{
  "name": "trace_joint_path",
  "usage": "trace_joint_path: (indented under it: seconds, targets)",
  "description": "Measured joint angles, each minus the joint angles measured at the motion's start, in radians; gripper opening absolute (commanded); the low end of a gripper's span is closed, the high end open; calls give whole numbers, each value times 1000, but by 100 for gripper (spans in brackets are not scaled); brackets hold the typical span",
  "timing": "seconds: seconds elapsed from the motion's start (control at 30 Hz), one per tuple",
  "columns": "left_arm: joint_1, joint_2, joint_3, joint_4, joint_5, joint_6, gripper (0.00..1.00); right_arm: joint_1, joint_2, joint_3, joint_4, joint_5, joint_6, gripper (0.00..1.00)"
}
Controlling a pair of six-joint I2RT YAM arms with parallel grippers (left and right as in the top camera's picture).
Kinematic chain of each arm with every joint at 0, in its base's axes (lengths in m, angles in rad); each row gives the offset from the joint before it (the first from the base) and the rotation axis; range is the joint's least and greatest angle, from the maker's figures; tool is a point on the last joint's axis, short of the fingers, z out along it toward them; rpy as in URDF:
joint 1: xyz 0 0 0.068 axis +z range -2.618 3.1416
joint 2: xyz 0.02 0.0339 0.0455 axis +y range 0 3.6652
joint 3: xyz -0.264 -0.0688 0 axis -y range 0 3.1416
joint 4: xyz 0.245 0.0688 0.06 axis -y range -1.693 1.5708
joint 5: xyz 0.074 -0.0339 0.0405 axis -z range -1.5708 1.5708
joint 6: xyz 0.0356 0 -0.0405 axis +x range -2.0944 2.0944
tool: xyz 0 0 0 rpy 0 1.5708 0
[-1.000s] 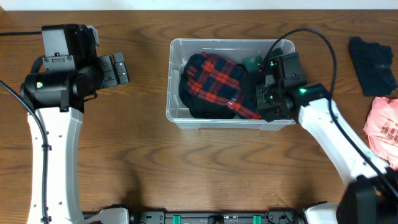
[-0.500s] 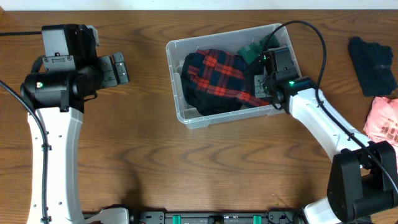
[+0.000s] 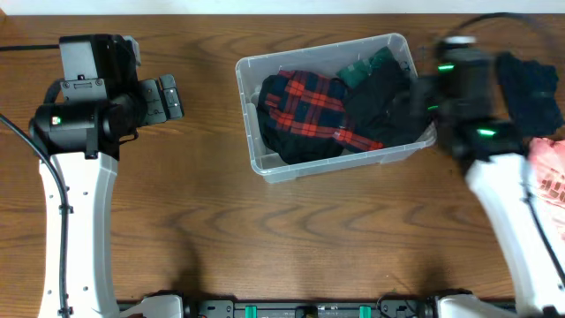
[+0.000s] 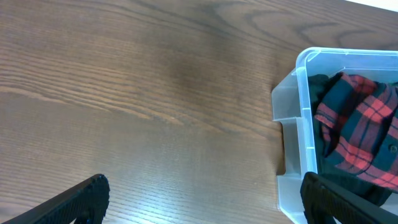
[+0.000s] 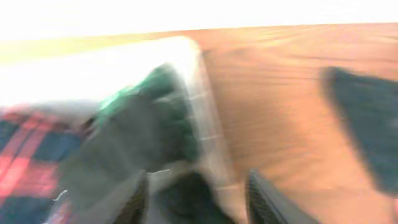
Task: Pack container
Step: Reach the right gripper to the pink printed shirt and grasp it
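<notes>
The clear plastic container point(image 3: 265, 166) sits skewed at the table's middle. It holds a red-and-navy plaid garment point(image 3: 305, 110), a dark garment point(image 3: 380, 102) and something green point(image 3: 357, 71). My right gripper point(image 3: 422, 99) is motion-blurred at the container's right end. In the right wrist view its jaws point(image 5: 196, 193) stand apart over the rim point(image 5: 205, 106) and dark cloth point(image 5: 143, 130), gripping nothing. My left gripper point(image 3: 168, 99) hangs open left of the container. In the left wrist view it point(image 4: 202, 186) is over bare wood, with the container's corner point(image 4: 298, 124) and plaid point(image 4: 360, 130) to the right.
A dark navy cloth point(image 3: 528, 88) lies at the far right of the table, seen blurred in the right wrist view point(image 5: 364, 124). A pink garment point(image 3: 547, 177) lies just in front of it. A black cable runs off the table's left edge.
My right gripper was shut inside the container; it has opened and pulled out to the right, leaving the dark garment inside. The container has turned askew. The left arm has not moved.
</notes>
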Motion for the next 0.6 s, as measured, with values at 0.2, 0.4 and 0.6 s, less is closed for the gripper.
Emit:
trace_joint_path:
  seconds: [0.2,0.4,0.6]
  targets:
    - [0,0,0,0,0,0,98,-348,8,3,-221,20,6,83]
    - [0,0,0,0,0,0,98,-650,109,-9,-330,32,8,88]
    - [0,0,0,0,0,0,98,-790,303,-23,-344,39,-5,95]
